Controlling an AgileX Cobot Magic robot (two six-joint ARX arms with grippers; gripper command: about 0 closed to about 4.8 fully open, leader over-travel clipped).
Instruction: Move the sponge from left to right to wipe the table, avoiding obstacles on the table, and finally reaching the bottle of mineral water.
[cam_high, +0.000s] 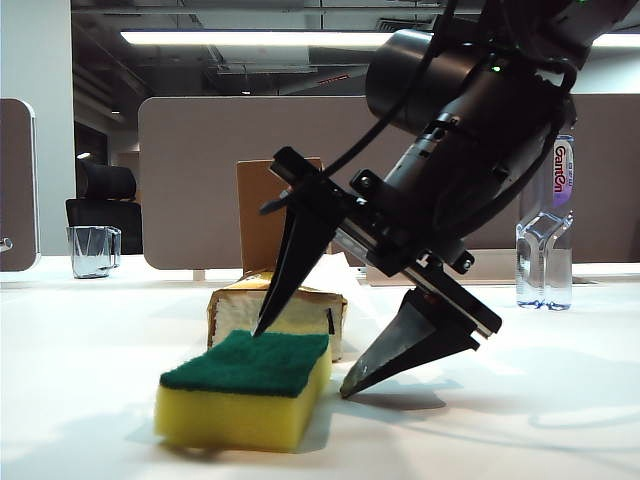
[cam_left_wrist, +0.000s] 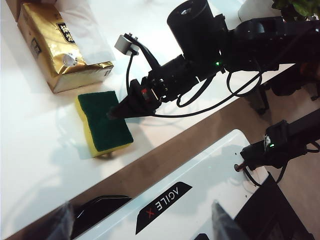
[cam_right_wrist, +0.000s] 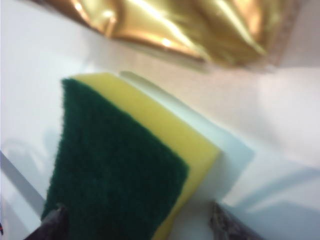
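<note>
The sponge (cam_high: 240, 390), yellow with a dark green top, lies flat on the white table (cam_high: 520, 400) at front centre. My right gripper (cam_high: 305, 360) reaches down over its right end and is open. One fingertip hovers at the green top's far edge, and the other is low beside the sponge, near the table. In the right wrist view the sponge (cam_right_wrist: 115, 165) lies partly between the fingers of that gripper (cam_right_wrist: 137, 225). The bottle of mineral water (cam_high: 547, 250) stands far right. My left gripper (cam_left_wrist: 144, 222) is open and empty, off the table over the robot's base.
The gold tissue pack (cam_high: 275, 305) lies just behind the sponge, with the brown cardboard box (cam_high: 262, 215) upright behind it. A clear glass cup (cam_high: 93, 250) stands at the far left. The left wrist view shows the tissue pack (cam_left_wrist: 60, 45) beside the sponge (cam_left_wrist: 102, 122).
</note>
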